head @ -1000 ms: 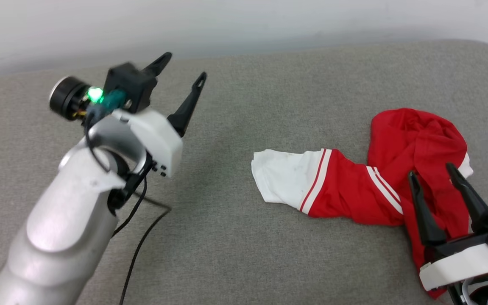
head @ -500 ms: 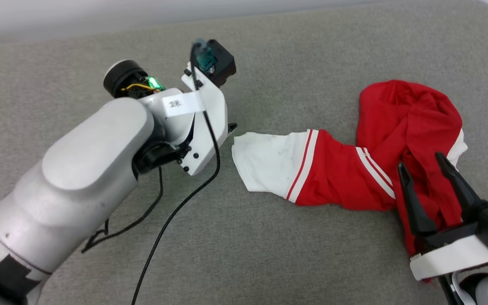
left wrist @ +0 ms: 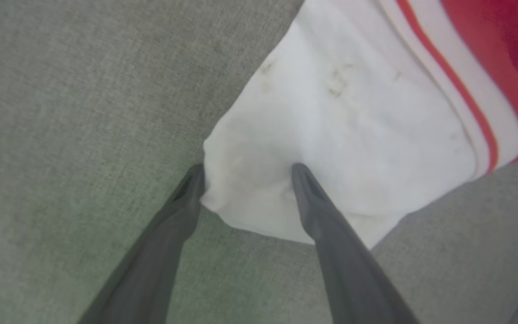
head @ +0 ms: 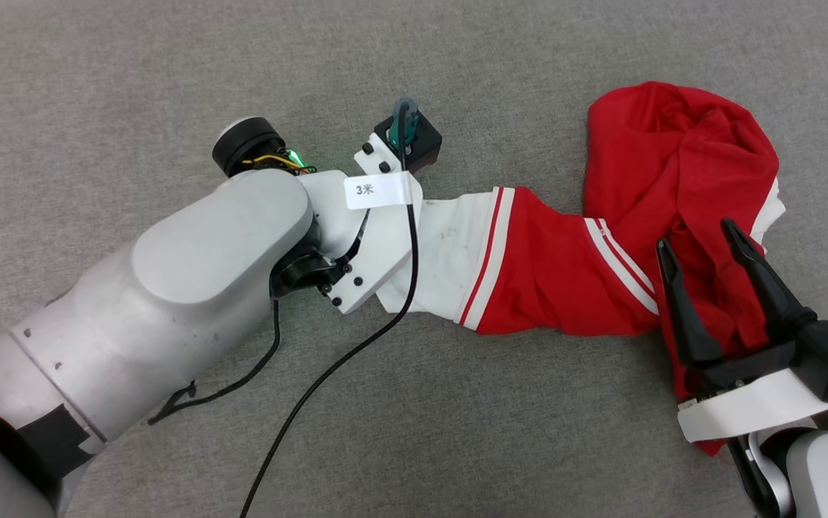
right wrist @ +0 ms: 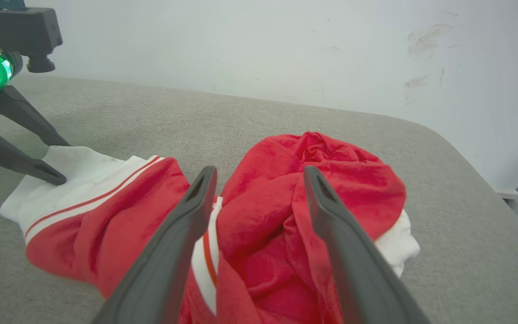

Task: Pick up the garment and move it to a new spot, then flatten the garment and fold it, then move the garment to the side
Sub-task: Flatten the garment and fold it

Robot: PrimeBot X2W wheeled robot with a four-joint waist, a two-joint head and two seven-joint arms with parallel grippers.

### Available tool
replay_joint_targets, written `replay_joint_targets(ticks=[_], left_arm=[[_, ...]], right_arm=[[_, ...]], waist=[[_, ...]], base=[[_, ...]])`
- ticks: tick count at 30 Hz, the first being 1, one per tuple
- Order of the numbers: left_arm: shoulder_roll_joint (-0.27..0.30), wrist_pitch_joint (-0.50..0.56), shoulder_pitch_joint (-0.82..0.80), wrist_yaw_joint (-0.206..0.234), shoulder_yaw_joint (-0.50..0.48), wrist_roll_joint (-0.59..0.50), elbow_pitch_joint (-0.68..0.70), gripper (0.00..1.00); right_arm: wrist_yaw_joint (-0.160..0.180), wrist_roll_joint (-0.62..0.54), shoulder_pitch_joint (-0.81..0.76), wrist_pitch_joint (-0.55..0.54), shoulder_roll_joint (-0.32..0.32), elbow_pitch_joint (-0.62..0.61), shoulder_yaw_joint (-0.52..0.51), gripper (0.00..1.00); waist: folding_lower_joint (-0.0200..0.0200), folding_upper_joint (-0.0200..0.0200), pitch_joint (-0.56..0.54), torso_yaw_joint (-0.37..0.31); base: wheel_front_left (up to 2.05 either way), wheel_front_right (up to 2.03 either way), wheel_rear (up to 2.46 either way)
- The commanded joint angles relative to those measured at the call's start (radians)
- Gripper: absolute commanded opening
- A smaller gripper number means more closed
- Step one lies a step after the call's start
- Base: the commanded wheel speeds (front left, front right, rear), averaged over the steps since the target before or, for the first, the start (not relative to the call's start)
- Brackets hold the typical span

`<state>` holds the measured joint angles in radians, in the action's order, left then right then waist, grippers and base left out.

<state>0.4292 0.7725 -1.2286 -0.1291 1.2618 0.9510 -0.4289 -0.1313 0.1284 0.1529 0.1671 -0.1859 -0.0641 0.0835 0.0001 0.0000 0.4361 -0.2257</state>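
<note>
Wide open, the left end effector (left wrist: pixel 247 168) straddles the red T-shirt's (head: pixel 565 280) white sleeve (left wrist: pixel 353 112); the right end effector (head: pixel 698 236), also wide, hangs over the bunched body.

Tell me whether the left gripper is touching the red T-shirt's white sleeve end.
Touching. In the left wrist view the open left gripper has its dark fingertips pressed onto the white sleeve end of the red T-shirt, dimpling the cloth.

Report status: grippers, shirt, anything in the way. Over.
Left gripper open, tips planted astride white sleeve corner. Right gripper open over bunched red body, nothing held. Garment crumpled on grey cushion, not flattened. Left arm's black cable trails across sleeve.
</note>
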Motion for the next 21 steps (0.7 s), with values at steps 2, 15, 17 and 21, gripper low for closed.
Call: replay_joint_targets(ticks=[2,15,17,21], left_arm=[[0.011,0.021,0.029,0.0,0.02,-0.027,-0.004,1.0],[0.043,-0.156,0.029,0.001,0.019,-0.125,0.052,0.0],[0.062,-0.23,0.011,0.001,0.018,-0.133,0.048,0.0],[0.118,-0.351,-0.004,0.001,0.018,-0.15,0.02,0.0]], right_arm=[[0.001,-0.009,0.02,0.01,0.012,0.009,0.004,1.0],[0.001,-0.027,0.022,0.028,0.017,0.031,-0.011,1.0],[0.001,-0.026,0.009,0.026,0.015,0.032,-0.023,1.0],[0.001,-0.025,-0.012,0.02,0.015,0.026,-0.043,1.0]], waist=[[-0.0001,0.0,0.016,-0.011],[-0.0001,0.0,-0.022,0.029],[-0.0001,0.0,-0.042,0.044],[-0.0001,0.0,-0.082,0.076]], base=[[0.0,0.0,0.0],[0.0,0.0,0.0],[0.0,0.0,0.0],[0.0,0.0,0.0]])
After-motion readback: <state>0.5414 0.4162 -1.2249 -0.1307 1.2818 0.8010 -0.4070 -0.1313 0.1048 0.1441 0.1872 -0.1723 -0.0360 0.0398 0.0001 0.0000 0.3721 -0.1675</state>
